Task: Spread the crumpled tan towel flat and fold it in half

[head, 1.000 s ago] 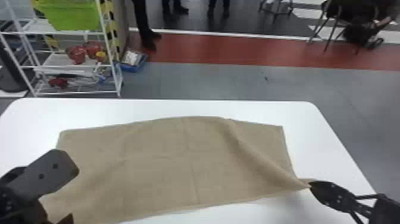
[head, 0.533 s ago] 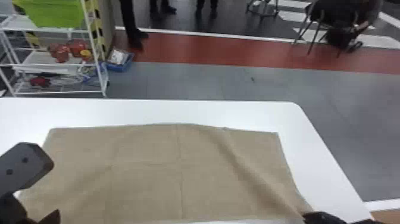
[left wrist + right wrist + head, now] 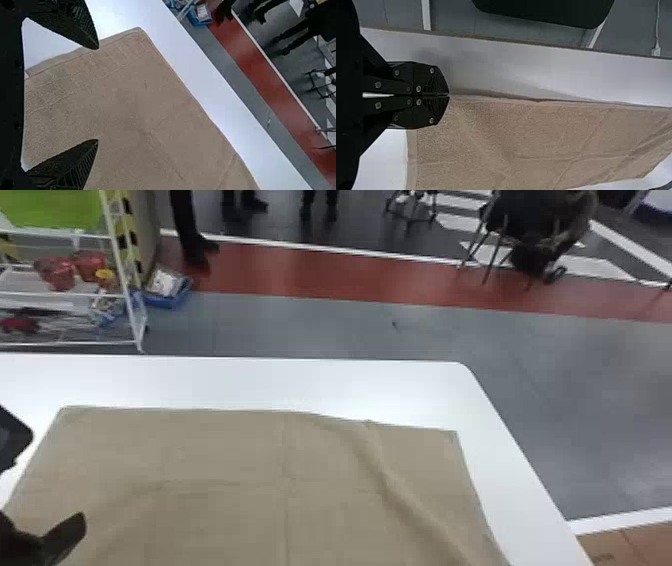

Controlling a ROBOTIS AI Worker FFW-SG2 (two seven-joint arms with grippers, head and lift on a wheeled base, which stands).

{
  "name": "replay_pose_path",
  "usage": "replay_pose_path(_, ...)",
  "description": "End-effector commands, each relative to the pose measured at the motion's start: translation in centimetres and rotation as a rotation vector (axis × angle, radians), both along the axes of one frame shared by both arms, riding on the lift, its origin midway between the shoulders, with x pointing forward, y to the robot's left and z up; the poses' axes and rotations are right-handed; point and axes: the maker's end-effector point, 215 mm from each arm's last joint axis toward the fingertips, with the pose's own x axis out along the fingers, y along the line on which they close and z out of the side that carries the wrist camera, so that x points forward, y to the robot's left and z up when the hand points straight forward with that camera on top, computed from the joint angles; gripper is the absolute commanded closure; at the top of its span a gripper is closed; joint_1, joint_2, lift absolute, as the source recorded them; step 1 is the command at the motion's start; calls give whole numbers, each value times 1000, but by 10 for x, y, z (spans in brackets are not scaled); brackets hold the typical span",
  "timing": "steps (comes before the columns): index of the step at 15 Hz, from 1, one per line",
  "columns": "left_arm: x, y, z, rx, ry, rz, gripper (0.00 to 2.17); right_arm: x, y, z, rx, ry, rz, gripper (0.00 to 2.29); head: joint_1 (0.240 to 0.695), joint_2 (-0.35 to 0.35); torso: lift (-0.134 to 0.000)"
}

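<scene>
Towel point(image 3: 225, 470) lies mostly spread on a white table point(image 3: 240, 382), a slanting ridge crossing its right part. The head view shows the left gripper point(image 3: 56, 476) at its left end; the left wrist view shows those fingers wide apart. In the right wrist view, the right gripper point(image 3: 448, 95) pinches the towel's edge. A blue tray point(image 3: 169, 301) on the floor holds a white packet point(image 3: 164, 282).

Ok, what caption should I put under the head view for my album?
A tan towel spread on a white table, one ridge running through it, black left gripper above.
</scene>
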Motion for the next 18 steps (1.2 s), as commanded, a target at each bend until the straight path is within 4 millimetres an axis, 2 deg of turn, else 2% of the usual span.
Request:
replay_pose_path(1, 3, -8, -8, -36, 12, 5, 39, 3, -13, 6, -6, -17, -31, 1298, 695, -274, -123)
replay_pose_path(4, 5, -10, -20, -44, 35, 10, 46, 19, -29, 11, -11, -43, -79, 1298, 695, -315, -123)
replay_pose_path(8, 4, 2, -29, -32, 54, 34, 46, 22, -42, 2, -35, -26, -93, 1298, 695, -332, -123)
replay_pose_path(11, 4, 7, -30, -28, 53, 44, 46, -5, -34, -6, -36, 32, -61, 1298, 695, -332, -123)
replay_pose_path(13, 4, 9, -30, -26, 54, 49, 46, -13, -47, -9, -40, 44, -89, 1298, 695, -329, -123)
replay_pose_path(15, 4, 8, -32, -24, 58, 44, 46, -4, -63, -7, -42, 21, -123, 1298, 695, -337, -123)
replay_pose_path(17, 2, 6, -34, -27, 70, 37, 46, 10, -70, 0, -37, -15, -146, 1295, 695, -350, -123)
replay_pose_path(18, -1, 7, -38, -24, 82, 33, 46, 16, -68, 6, -22, -39, -150, 1109, 695, -350, -123)
